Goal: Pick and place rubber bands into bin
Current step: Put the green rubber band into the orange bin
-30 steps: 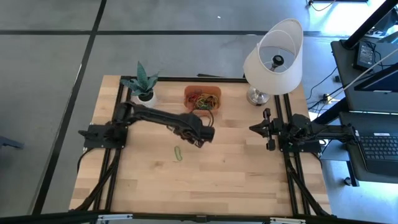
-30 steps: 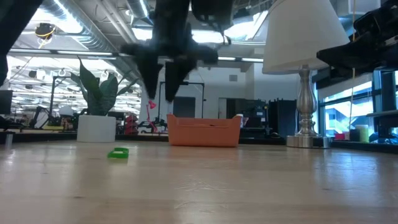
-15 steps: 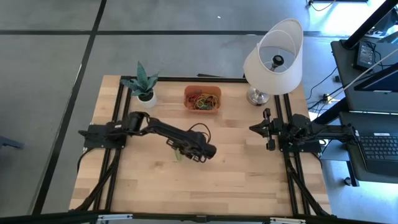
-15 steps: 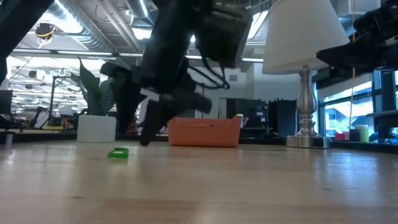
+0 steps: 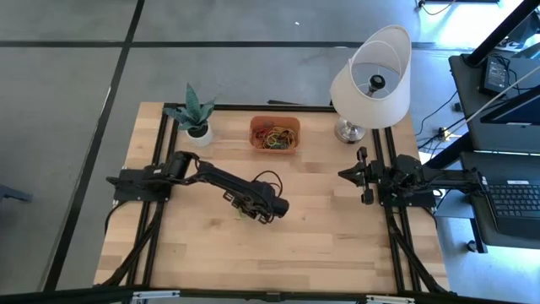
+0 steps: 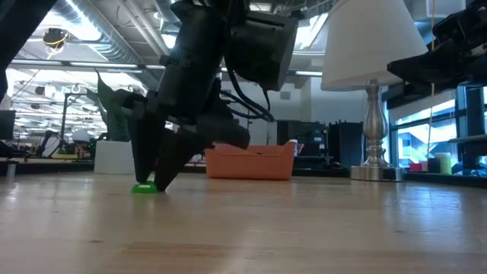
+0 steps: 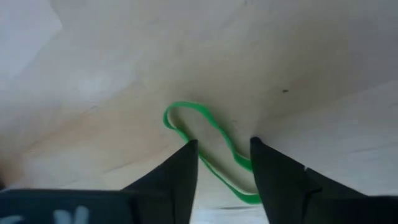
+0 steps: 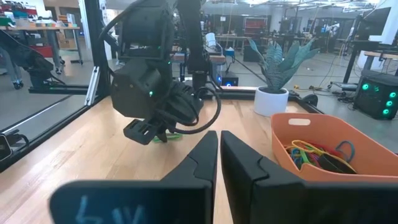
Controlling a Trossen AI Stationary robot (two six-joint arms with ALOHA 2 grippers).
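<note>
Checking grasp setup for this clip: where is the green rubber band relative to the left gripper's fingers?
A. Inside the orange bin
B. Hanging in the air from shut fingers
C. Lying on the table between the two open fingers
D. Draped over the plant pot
C: the left wrist view shows the green rubber band flat on the table, running between the left gripper's open fingers.

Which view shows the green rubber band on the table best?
The left wrist view: the green rubber band lies whole on the wood, the left gripper open astride it. The low view shows a green sliver, the right wrist view a glimpse, the high view almost nothing.
</note>
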